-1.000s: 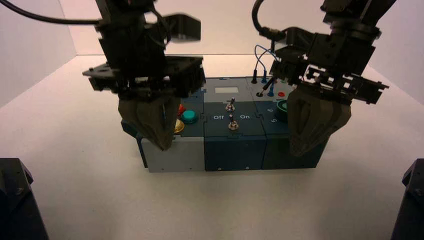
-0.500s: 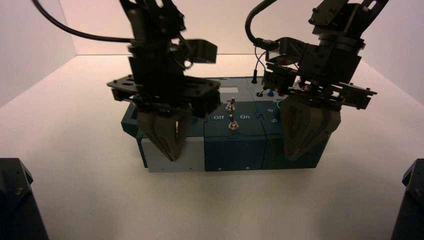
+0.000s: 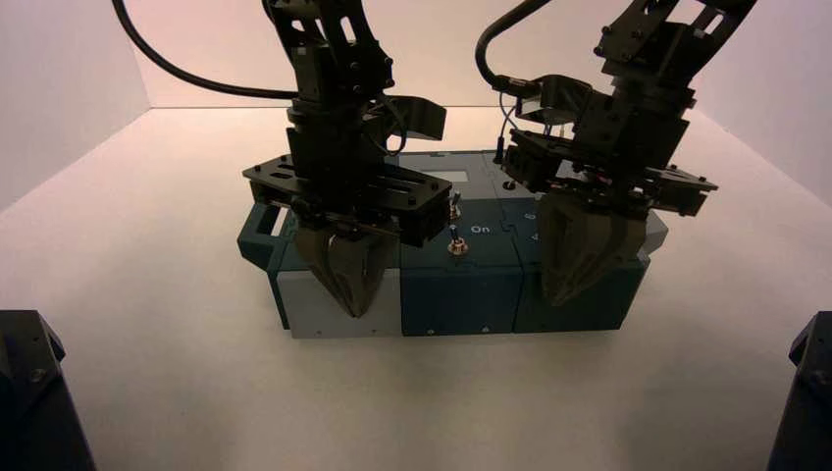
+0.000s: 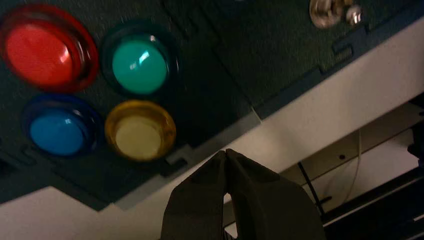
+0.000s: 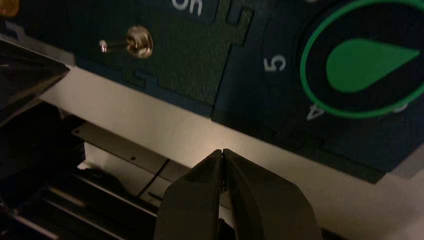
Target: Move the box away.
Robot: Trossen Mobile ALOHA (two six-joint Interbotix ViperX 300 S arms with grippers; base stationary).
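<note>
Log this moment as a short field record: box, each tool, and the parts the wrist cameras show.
box: the box stands on the white table
left tool: left tool shut, tips at the box's near face, grey left section
right tool: right tool shut, tips at the near face, right section
left wrist view: red button, green button, blue button, yellow button
right wrist view: green dial, toggle switch

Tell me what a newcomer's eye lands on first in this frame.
Two black arms hang over the long dark teal and grey panel box, both with jaws shut: the left gripper at its grey near-left face, the right gripper at its near-right face. The wrist views show four coloured buttons, the red round button boldest, and a green pointer dial.
</note>
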